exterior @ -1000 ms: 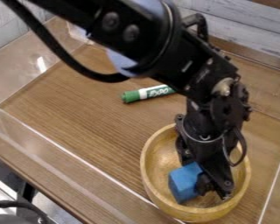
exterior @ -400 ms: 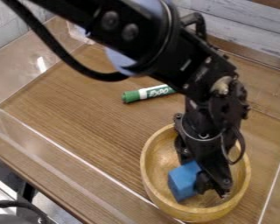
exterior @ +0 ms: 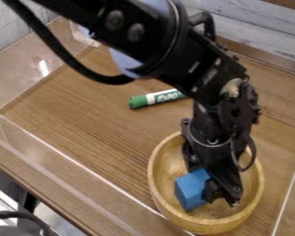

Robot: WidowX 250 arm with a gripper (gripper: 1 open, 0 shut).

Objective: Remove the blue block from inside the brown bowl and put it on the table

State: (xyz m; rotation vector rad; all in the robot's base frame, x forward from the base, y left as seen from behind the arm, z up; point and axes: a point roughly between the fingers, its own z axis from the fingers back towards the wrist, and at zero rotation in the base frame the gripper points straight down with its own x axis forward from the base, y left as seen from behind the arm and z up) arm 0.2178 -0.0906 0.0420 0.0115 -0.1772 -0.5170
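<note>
Blue block (exterior: 192, 189) inside the brown bowl (exterior: 166, 164), lying against the near-left part of its floor. The gripper (exterior: 216, 192), pointing straight down from the black arm (exterior: 175, 55), reaches into the bowl with its jaws clamped on the block. The bowl rests on the dark wood-grain worktop (exterior: 76, 115), near its front right corner. A green-and-white marker (exterior: 154, 98) lies behind the bowl, well apart from it.
</note>
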